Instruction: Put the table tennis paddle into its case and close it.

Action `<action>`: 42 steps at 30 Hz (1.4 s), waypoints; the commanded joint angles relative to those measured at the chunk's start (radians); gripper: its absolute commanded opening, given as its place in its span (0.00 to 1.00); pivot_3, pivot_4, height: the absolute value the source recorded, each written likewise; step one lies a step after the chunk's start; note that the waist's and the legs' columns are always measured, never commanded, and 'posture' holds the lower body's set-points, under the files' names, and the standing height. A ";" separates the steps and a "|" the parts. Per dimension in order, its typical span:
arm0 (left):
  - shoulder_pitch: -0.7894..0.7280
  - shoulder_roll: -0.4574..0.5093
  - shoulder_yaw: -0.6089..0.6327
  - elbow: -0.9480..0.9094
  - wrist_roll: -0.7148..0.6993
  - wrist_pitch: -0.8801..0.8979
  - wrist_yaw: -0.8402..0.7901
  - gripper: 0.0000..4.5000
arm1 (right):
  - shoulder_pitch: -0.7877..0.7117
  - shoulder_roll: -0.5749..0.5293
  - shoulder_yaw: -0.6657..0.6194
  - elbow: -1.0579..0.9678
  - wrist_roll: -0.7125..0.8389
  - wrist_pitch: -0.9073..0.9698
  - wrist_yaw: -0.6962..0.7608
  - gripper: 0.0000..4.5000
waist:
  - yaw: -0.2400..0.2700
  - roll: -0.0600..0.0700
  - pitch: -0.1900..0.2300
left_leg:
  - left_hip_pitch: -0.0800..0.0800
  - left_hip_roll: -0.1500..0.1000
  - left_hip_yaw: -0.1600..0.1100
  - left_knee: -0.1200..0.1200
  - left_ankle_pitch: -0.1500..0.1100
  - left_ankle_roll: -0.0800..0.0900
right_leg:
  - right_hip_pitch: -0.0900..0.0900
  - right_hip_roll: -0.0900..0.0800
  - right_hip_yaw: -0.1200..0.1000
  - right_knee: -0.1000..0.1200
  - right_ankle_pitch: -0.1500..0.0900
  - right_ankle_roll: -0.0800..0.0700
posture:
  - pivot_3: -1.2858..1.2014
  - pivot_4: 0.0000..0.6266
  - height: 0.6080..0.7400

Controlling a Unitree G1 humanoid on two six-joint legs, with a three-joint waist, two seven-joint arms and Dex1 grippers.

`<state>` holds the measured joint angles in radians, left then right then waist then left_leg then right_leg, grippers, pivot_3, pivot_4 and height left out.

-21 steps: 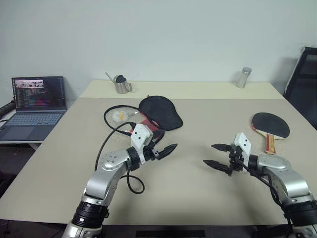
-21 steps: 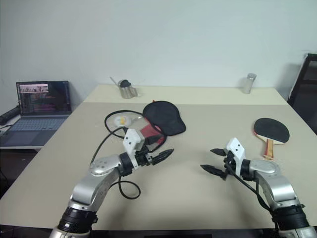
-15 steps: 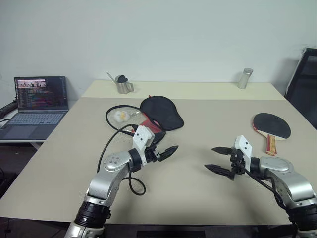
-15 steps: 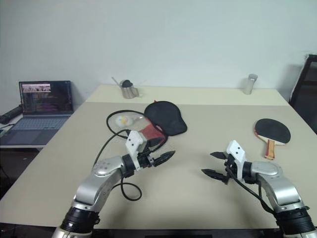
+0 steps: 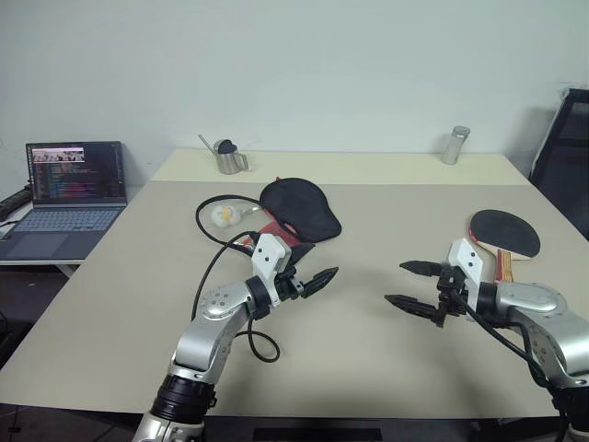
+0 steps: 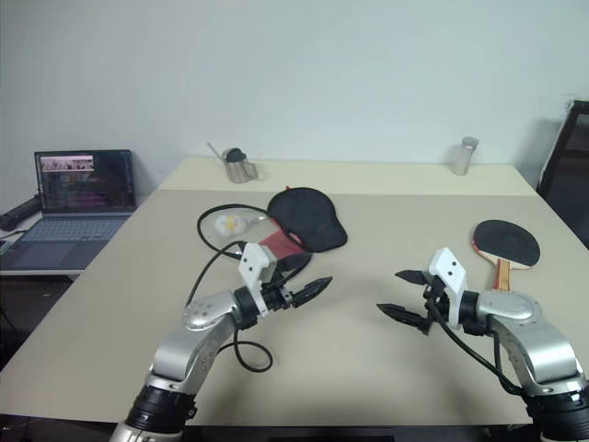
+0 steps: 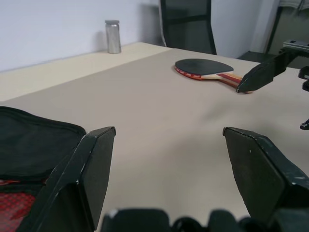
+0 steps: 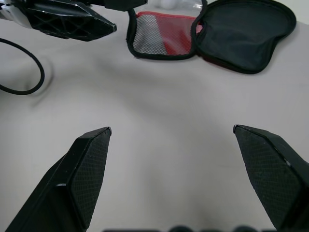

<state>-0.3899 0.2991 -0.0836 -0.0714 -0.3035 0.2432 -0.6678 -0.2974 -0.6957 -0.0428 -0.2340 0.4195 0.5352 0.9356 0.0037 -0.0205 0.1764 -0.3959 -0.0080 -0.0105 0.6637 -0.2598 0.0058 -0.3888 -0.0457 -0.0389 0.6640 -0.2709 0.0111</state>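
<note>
Paddle handle [image 5: 500, 267] partly hidden behind right claw [image 5: 416, 284]; case [image 7: 29, 159] cut by frame edge; laptop [image 5: 57, 203] screen text illegible.

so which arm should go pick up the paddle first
Probably the right. The table tennis paddle lies on the table's right side, just beyond the right gripper, whose jaws are open and empty. The left gripper hovers by the case, far from the paddle.
</note>
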 commanded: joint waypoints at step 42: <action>-0.165 -0.017 0.486 0.387 -0.259 0.243 0.445 0.87 | -0.207 0.041 0.038 -0.076 0.055 0.034 -0.034 0.99 | 0.007 -0.003 0.001 | -0.001 0.000 -0.001 0.000 0.000 0.000 | 0.000 -0.001 -0.002 -0.001 0.000 0.000 | 0.52 0.24 1.00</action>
<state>-0.5210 0.2890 0.3847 0.3150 -0.5472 0.4934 -0.2320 -0.5005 -0.6486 0.0209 -0.2695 0.4621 0.5756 0.9103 0.0103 -0.0232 0.1777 -0.3971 -0.0085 -0.0116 0.6638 -0.2598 0.0056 -0.3891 -0.0465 -0.0405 0.6633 -0.2708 0.0112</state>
